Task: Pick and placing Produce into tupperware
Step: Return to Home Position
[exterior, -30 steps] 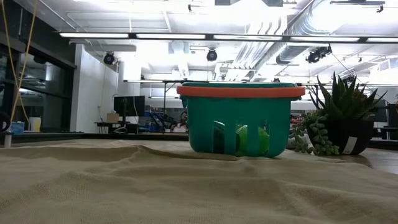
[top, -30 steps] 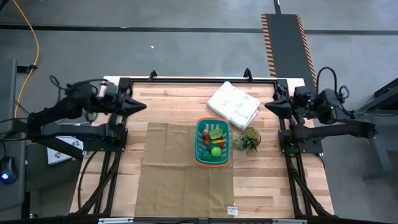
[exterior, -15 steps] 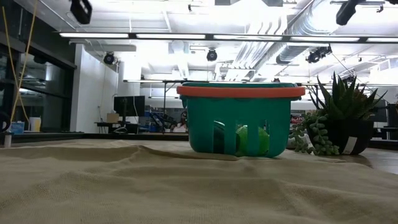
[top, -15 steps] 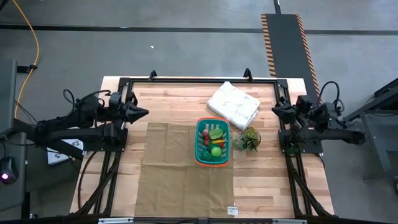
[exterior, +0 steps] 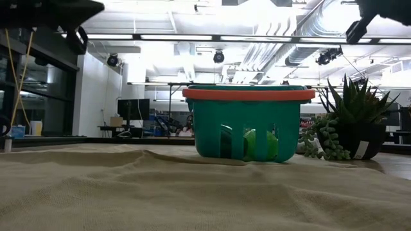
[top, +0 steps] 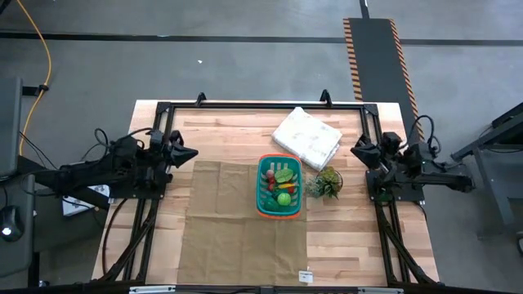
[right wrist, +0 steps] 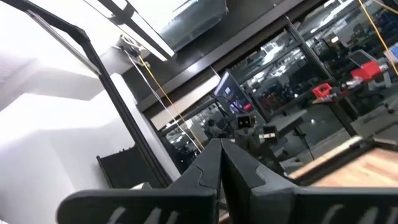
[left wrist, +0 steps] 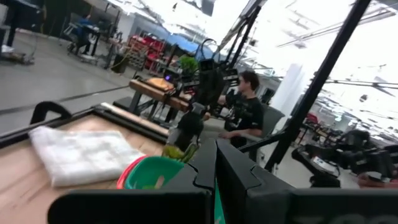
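Observation:
The teal tupperware (top: 279,187) stands on a tan cloth mat (top: 237,220) at the table's middle, and its orange rim shows in the low view (exterior: 249,94). Produce (top: 283,184) lies inside it: green pieces, red berries and a yellow-orange piece. My left gripper (top: 193,153) hangs shut over the table's left edge, pointing toward the tupperware (left wrist: 149,175) with nothing in it; its fingers (left wrist: 214,165) meet. My right gripper (top: 355,151) hangs shut over the right edge, also with nothing in it, its fingers (right wrist: 219,160) together.
A white rumpled cloth bundle (top: 307,135) lies at the far side, right of centre. A spiky green plant (top: 327,182) stands right of the tupperware. A black frame (top: 245,106) runs round the table's edges. A person (left wrist: 246,112) sits beyond the table.
Both arms have sunk and folded back over their own sides of the table, each wrist rolling a little. Their dark shapes have come into the top corners of the low view. Both grippers have stayed shut. The tupperware and produce have not moved.

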